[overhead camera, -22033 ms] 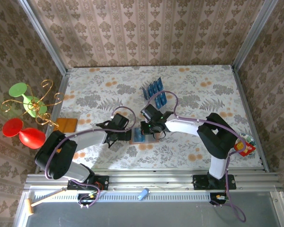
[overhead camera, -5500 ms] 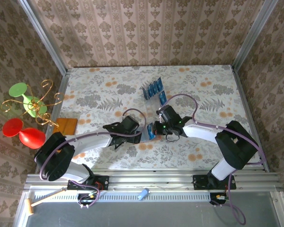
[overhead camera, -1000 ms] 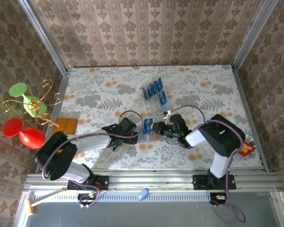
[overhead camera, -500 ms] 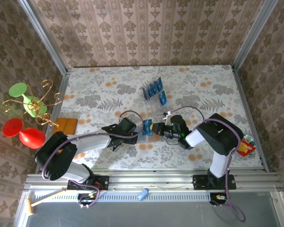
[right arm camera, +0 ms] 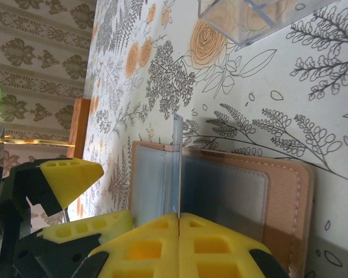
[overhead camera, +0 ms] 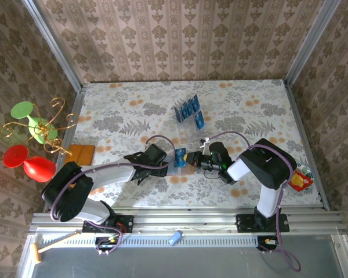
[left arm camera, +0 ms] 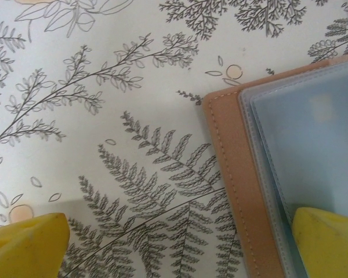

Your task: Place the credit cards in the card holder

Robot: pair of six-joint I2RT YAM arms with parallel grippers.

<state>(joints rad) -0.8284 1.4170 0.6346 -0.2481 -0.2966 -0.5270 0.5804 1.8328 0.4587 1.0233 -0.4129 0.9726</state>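
Card holder [right arm camera: 284, 191] lies open at bench [overhead camera: 122, 104] front-centre. We see right jaws clenched on one credit card [right arm camera: 177, 162], standing edgewise on its grey pockets [right arm camera: 226, 194]; left jaws released, straddling its edge. Other cards [overhead camera: 187, 109] stand in the clear rack [right arm camera: 261, 17].

tan leather-look folding wallet [right arm camera: 281, 197] lies open, grey inside up; a thin blue card [overhead camera: 180, 156] stands edgewise at its middle; other blue cards [overhead camera: 188, 108] well apart.

Your wallet [right arm camera: 284, 197] lies open, flat on the surface [overhead camera: 116, 116], front-middle. Your left claw [left arm camera: 174, 243] straddles its left edge. Your right claw [right arm camera: 178, 217] is over its right side, with one card [right arm camera: 177, 168] on edge above the wallet's middle. Rack [right arm camera: 261, 17] just behind the wallet, more cards [overhead camera: 187, 108] standing in its far part.
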